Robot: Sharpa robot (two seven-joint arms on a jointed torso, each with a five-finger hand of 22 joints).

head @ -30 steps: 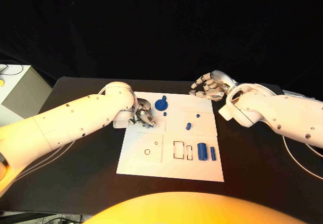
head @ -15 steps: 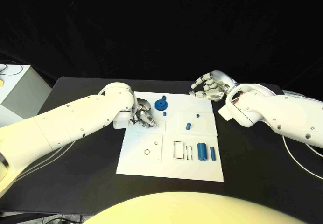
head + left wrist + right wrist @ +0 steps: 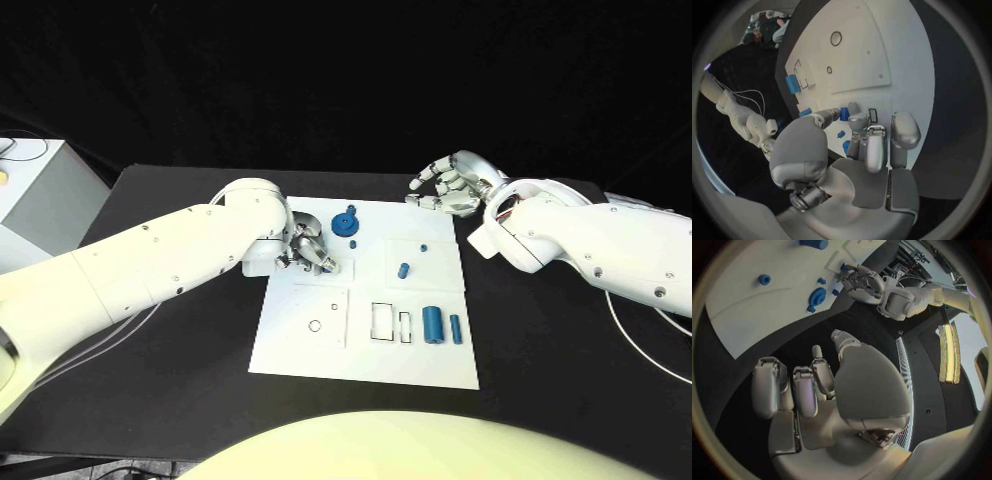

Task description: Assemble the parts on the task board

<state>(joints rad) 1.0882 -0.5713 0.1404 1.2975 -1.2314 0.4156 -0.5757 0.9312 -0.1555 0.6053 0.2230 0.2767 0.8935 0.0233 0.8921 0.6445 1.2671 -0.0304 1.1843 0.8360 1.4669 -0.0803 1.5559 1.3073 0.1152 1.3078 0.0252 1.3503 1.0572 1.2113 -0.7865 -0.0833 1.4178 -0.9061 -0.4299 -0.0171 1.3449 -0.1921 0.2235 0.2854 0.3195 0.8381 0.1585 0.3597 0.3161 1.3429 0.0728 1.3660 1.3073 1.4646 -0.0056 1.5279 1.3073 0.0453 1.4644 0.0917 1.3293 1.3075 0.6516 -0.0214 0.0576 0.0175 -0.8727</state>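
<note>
The white task board [image 3: 310, 360] lies mid-table. A blue gear [image 3: 346, 223] stands near its far edge, with a small blue piece [image 3: 353, 244] just below it. A short peg [image 3: 405, 269] and a tiny piece [image 3: 423, 246] lie further right. Two blue cylinders [image 3: 433, 326] lie side by side near the right edge. My left hand [image 3: 307, 250] hovers over the board's far left part, fingers curled and holding nothing [image 3: 870, 150]. My right hand [image 3: 449, 187] hangs beyond the board's far right corner, fingers loosely apart and empty [image 3: 811, 390]. The gear [image 3: 816, 297] also appears in the right wrist view.
Rectangular recesses [image 3: 384, 321] and a round hole [image 3: 315, 325] mark the board's near half. A pale box [image 3: 36, 190] stands past the table's left edge. A thin cable [image 3: 635, 330] trails along the right side of the black table.
The right hand's fingers have not spread. The left hand has shifted slightly over the board's far left part. The blue parts have not moved.
</note>
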